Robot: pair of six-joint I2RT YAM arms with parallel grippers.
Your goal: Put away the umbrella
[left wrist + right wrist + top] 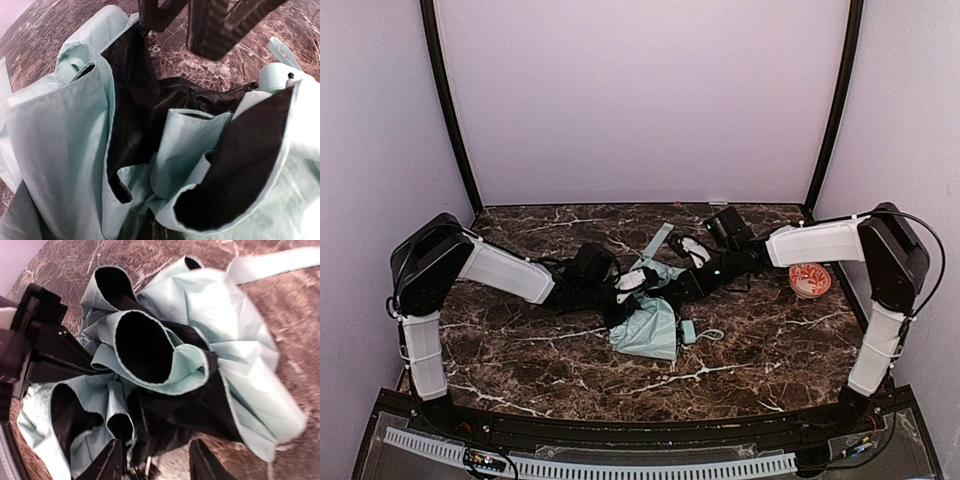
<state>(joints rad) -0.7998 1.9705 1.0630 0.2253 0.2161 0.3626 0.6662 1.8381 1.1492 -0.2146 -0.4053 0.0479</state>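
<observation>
The umbrella [648, 322] lies part-folded in the middle of the table, pale mint outside and black inside, with its short handle [688, 331] to the right. Both grippers meet over its top end. My left gripper [632, 288] comes from the left and is shut on a canopy fold. In the left wrist view the umbrella fabric [85, 150] buries its jaws. The right wrist view shows the left gripper [87, 369] biting into the folds. My right gripper [156, 462] stands open, its fingers [107, 460] beside the black fabric [190, 410], gripping nothing.
An orange-and-white bowl [810, 280] sits at the right of the table near the right arm. A pale mint strap [658, 240] trails from the umbrella toward the back wall. The handle's thin cord [710, 335] loops to the right.
</observation>
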